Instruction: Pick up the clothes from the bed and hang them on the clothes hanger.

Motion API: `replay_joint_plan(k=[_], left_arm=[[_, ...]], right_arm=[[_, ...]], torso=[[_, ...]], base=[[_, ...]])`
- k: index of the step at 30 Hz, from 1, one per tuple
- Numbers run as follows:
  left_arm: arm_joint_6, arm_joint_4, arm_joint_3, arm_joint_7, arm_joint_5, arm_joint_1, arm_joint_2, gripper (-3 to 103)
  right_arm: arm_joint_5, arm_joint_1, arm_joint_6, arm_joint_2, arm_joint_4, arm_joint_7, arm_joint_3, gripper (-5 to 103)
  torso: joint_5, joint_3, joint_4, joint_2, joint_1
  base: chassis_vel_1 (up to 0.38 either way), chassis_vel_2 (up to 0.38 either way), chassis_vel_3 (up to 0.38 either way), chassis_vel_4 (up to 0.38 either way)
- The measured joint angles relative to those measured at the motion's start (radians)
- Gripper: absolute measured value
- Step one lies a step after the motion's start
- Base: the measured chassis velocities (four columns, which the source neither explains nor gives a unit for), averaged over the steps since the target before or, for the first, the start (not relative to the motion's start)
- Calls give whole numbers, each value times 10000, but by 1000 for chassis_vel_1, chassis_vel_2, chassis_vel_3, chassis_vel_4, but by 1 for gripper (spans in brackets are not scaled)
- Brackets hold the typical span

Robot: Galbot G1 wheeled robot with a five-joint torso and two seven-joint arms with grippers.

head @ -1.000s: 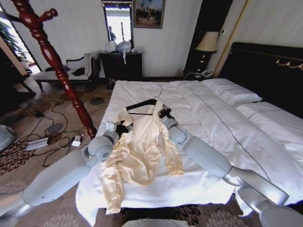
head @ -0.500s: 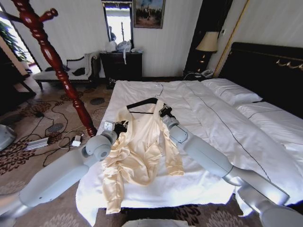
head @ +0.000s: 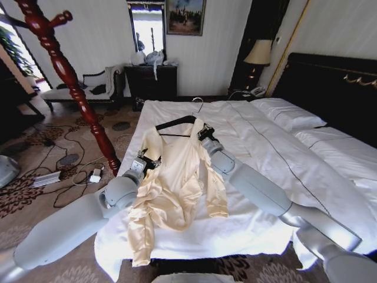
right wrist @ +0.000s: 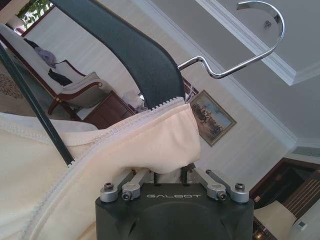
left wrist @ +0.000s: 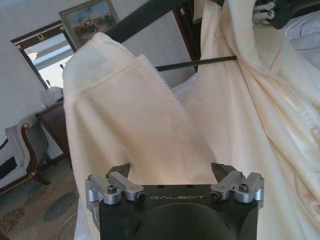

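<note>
The clothes (head: 177, 177), a pale cream-yellow satiny top, are being held up above the near left part of the bed (head: 259, 153), with the upper portion raised and the lower part and one sleeve trailing down over the white duvet toward the foot edge. The clothes hanger (head: 175, 124) is being carried at the top of the garment, its black arm showing bare on the left side while the right shoulder is being covered by the fabric, and its silver hook (right wrist: 250, 40) is pointing upward. The right gripper (head: 205, 133) is being kept at the right shoulder of the garment just beneath the hanger; in the right wrist view its fingers (right wrist: 131, 181) are being seen drawn in close on a fold of the cream fabric, so the garment is being pinched there. The left gripper (head: 147, 160) is being held at the left side of the garment, lower than the right one; in the left wrist view its fingers (left wrist: 120, 172) are being seen spread wide with a broad panel of the fabric lying between and beyond them, and nothing is being clamped. A dark-red wooden coat stand (head: 65, 76) is being seen on the carpet beside the left of the bed
</note>
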Motion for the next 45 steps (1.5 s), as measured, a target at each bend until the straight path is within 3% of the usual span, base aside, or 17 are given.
replay_joint_plan(k=[7,13,21,25,32,36,40,43,45], left_arm=[[-904,136,308,688,1658,101,-69,100],[-1061,-46,459,728,1813,101,-83,103],[-915,-116,389,539,1582,158,-7,99],[-506,-2,477,423,1613,70,-181,99],[-146,192,544,268,2156,19,-355,96],[-161,389,581,267,2405,35,-471,99],[-381,542,587,320,2588,41,-563,89],[-452,574,589,345,2655,52,-576,74],[-452,563,590,345,2658,59,-558,74]], right_arm=[[172,42,12,-149,55,-60,37,22],[245,43,10,-135,36,-58,25,22],[328,48,30,-92,-16,-55,-73,22],[558,302,-6,4,47,-46,-199,22],[1168,570,-299,-48,373,7,-314,22],[1337,562,-352,-58,460,96,-317,22],[1434,543,-395,-84,523,143,-315,22],[1442,511,-397,-113,543,147,-300,22],[1441,508,-397,-115,543,143,-299,22]], torso=[[2,0,-3,0,-1],[1,0,0,0,-1],[3,1,-1,0,-1],[1,1,2,0,0],[1,0,0,0,0],[2,1,0,0,0],[1,0,0,1,0],[3,0,-1,0,0],[3,1,-1,0,0]], base=[[0,0,0,0],[0,0,0,0],[0,0,0,0],[0,0,0,0],[0,0,0,0],[0,0,0,0],[0,0,0,0],[0,0,0,0],[0,0,0,0]])
